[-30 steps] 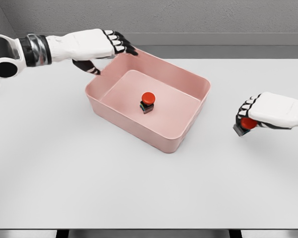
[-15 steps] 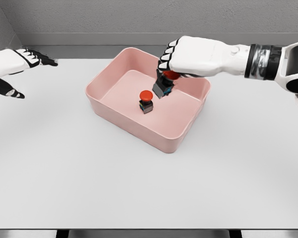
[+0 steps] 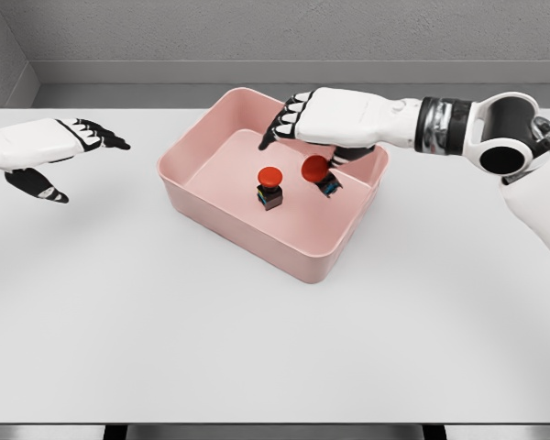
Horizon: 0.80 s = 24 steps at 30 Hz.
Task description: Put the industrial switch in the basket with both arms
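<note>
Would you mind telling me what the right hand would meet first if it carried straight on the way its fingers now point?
The right hand points left and slightly downward over the pink basket. Continuing, it would probably meet the basket's far-left wall first, though depth is unclear; it might pass above the rim.

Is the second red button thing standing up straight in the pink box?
No, tipped. The second switch leans inside the basket, unlike the upright switch.
</note>
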Tool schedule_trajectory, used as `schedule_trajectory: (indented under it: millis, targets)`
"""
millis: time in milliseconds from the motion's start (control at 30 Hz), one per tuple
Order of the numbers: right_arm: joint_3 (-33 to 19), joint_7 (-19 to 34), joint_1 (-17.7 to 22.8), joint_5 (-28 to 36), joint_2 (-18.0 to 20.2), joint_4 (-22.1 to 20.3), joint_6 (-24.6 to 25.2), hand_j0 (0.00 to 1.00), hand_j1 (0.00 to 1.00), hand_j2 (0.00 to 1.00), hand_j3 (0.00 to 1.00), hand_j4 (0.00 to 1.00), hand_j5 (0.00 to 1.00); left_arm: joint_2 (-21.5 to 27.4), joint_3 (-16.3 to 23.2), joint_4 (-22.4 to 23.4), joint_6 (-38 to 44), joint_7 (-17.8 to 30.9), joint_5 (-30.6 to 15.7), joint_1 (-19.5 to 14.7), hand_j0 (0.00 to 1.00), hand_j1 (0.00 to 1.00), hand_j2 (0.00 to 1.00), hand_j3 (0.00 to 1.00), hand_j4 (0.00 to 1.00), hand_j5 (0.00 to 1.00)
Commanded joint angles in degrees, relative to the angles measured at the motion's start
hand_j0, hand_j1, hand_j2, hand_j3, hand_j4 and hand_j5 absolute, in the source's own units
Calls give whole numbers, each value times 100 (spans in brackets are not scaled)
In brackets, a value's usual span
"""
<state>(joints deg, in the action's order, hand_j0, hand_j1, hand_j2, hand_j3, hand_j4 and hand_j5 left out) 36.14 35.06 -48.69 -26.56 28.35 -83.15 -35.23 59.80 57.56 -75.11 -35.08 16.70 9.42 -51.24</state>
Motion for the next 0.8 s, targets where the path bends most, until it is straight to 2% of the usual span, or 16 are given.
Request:
schedule_trajectory:
  millis: [0, 133, 267, 433, 500, 567, 700, 767]
  targets:
    - [-1, -6, 0, 20, -14, 18, 23, 100, 100, 100, 100, 100, 100, -12, -8, 14, 8, 0, -28, 9, 100, 100, 100, 100, 100, 100]
    - [7, -6, -9, 11, -136, 18, 23, 100, 100, 100, 100, 100, 100, -38, -8, 5, 8, 0, -19, 35, 100, 100, 100, 100, 100, 100]
    - [95, -6, -360, -253, -497, 62, 23, 100, 100, 100, 100, 100, 100, -38, -8, 5, 8, 9, -19, 70, 100, 100, 100, 100, 100, 100]
    - [87, -6, -422, -261, -488, 168, 23, 100, 100, 100, 100, 100, 100, -47, -8, 5, 8, 9, -19, 70, 100, 100, 100, 100, 100, 100]
    - [-89, -6, -431, -261, -462, 387, 23, 100, 100, 100, 100, 100, 100, -47, -8, 5, 8, 9, -19, 79, 100, 100, 100, 100, 100, 100]
    - [-335, -6, -352, -261, -260, 423, 23, 100, 100, 100, 100, 100, 100, -38, -8, 5, 8, 9, -19, 79, 100, 100, 100, 100, 100, 100]
    - [-862, -6, 272, -235, 329, 405, 23, 100, 100, 100, 100, 100, 100, -47, -8, 5, 8, 9, -28, 149, 100, 100, 100, 100, 100, 100]
    - [-1223, -6, 457, -226, 443, 387, 23, 100, 100, 100, 100, 100, 100, -47, -8, -21, 8, 9, -28, 158, 100, 100, 100, 100, 100, 100]
